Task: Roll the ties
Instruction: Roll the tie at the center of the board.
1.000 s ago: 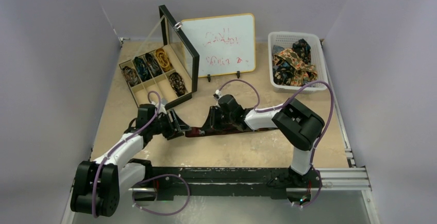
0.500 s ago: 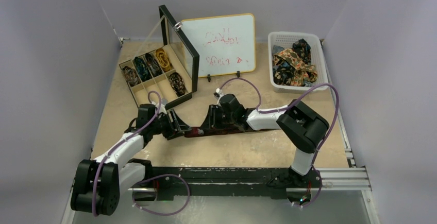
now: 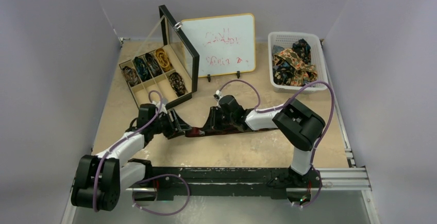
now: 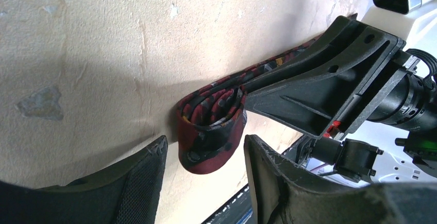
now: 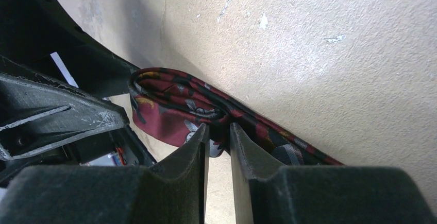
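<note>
While the overhead view shows only a dark strip lying flat on the worktop (image 3: 232,152) between the two arms, the wrist cameras make it out as a maroon tie (image 4: 208,131) with a grey and gold pattern. From above, the left fingers (image 3: 178,125) and right fingers (image 3: 212,119) face each other low over the strip near the middle of the worktop, and its long tail runs off to the right along the right arm. The left wrist camera shows what that view hides: the tie's end is folded back into a loose loop, and the left fingers stand apart on either side of that loop, with one black finger of the right arm lying along the fabric just behind it. The right wrist camera shows the right fingers nearly together, pinched on the tie just behind the loop, the rest of the strip trailing flat to the right. Only the overhead view takes in the back of the worktop: an open box (image 3: 136,98) with rolled ties (image 3: 153,64) in its compartments at the left, a whiteboard (image 3: 219,44) in the middle, and a white basket (image 3: 296,33) of loose ties (image 3: 292,64) at the right.
</note>
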### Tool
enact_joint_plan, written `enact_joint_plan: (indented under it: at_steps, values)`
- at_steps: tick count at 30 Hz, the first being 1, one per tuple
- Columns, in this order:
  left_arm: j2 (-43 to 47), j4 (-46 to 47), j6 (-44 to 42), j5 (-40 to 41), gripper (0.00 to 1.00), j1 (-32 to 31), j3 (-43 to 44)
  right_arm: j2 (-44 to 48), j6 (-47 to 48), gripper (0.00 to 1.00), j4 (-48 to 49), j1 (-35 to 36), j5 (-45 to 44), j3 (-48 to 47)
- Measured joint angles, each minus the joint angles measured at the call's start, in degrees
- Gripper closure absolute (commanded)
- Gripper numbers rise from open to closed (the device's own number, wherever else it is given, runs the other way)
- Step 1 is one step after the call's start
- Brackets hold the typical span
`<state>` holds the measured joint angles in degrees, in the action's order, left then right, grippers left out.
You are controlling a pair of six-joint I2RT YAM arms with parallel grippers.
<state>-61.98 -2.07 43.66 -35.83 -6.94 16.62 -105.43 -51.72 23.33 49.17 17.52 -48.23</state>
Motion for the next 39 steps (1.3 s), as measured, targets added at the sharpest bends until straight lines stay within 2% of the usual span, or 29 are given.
enact_joint_plan:
  at_steps: [10, 19, 26, 33, 36, 39]
  values:
    - [-1.53, 4.0, 0.11, -1.16, 0.52, 0.0, -1.77, -0.35, -0.11, 0.8, 0.72, 0.0, -0.02, -0.02]
    - [-5.97, 10.34, 4.96, -1.55, 0.76, 0.0, -4.57, -0.44, -0.11, 0.81, 0.83, 0.0, -0.02, -0.02]
    - [-6.82, 13.25, 6.47, -2.51, 0.99, 0.0, -5.27, -0.63, -0.11, 0.8, 1.2, -0.02, 0.04, -0.02]
    - [-2.82, 7.02, 4.92, 0.15, 1.0, -0.31, -3.98, 0.22, 0.42, 0.62, 0.98, 0.0, -0.55, 0.0]
    - [-1.53, 3.08, 3.61, 2.25, 1.0, -0.31, -2.23, 3.54, 1.29, 0.62, 0.66, 0.04, -2.49, 1.38]
    - [-0.44, 0.35, 2.62, 3.74, 1.0, -0.31, -1.22, 6.69, 1.84, 0.69, 0.72, 0.04, -3.28, 2.08]
